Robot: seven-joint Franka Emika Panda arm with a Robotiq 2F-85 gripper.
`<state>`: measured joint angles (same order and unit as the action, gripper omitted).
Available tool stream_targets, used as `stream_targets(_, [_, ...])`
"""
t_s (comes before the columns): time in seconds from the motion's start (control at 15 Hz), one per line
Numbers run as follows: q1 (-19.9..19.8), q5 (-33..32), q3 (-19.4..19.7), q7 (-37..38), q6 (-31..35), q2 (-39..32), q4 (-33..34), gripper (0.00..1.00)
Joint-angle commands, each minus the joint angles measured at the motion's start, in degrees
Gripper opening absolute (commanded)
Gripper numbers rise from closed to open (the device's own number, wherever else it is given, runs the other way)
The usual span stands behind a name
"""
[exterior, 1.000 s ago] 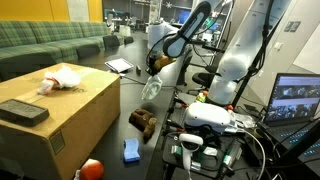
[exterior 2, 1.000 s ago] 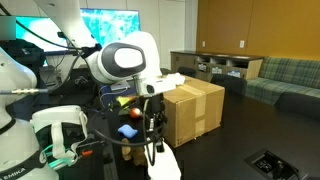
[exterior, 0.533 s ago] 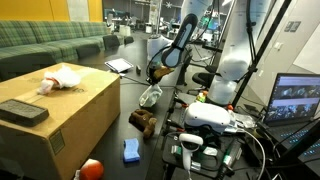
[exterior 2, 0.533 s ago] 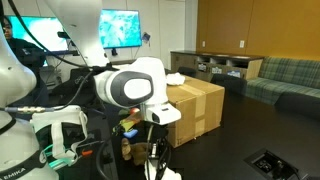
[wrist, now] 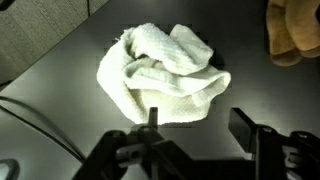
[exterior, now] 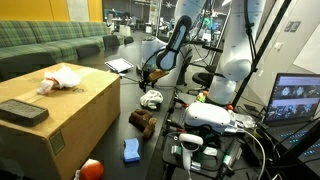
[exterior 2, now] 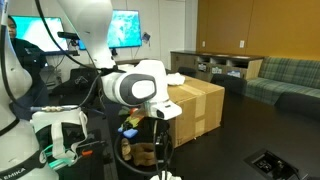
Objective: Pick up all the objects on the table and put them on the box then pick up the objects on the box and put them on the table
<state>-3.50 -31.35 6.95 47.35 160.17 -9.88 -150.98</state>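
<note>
Hanging low over the black table (wrist: pixel 260 95), the gripper (wrist: pixel 195 135) has its fingers apart with nothing between them; a crumpled white cloth (wrist: pixel 165 75) lies on the table just beyond the fingertips, just released; a brown lump (wrist: pixel 292 35) sits near it. In an exterior view, front to back on the table: orange ball (exterior: pixel 91 167); blue block (exterior: pixel 131 150); brown lump; cloth, under the gripper. The cardboard box (exterior: pixel 70 125) stands beside them, carrying a flat black item (exterior: pixel 22 110) and a pale bundle (exterior: pixel 63 78).
</note>
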Motion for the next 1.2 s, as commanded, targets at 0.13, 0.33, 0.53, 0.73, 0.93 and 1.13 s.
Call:
stream_targets(0.13, [4.33,17.83,-6.42,-14.55,2.30,7.20,-8.47,1.00])
stream_targets(0.33, [7.19,28.31,-10.97,-21.41,1.09,5.10,-6.91,1.00])
stream_targets(0.53, [8.62,38.06,-14.64,-29.84,3.23,2.65,-6.90,1.00])
stream_targets(0.73, [8.60,44.73,-16.92,-36.96,3.47,0.45,-6.84,1.00])
stream_targets(0.93, [7.94,44.48,-16.30,-40.53,5.47,-2.71,-6.86,1.00])
stream_targets(1.13, [5.28,46.01,-18.06,-45.47,9.66,-6.93,-6.86,1.00])
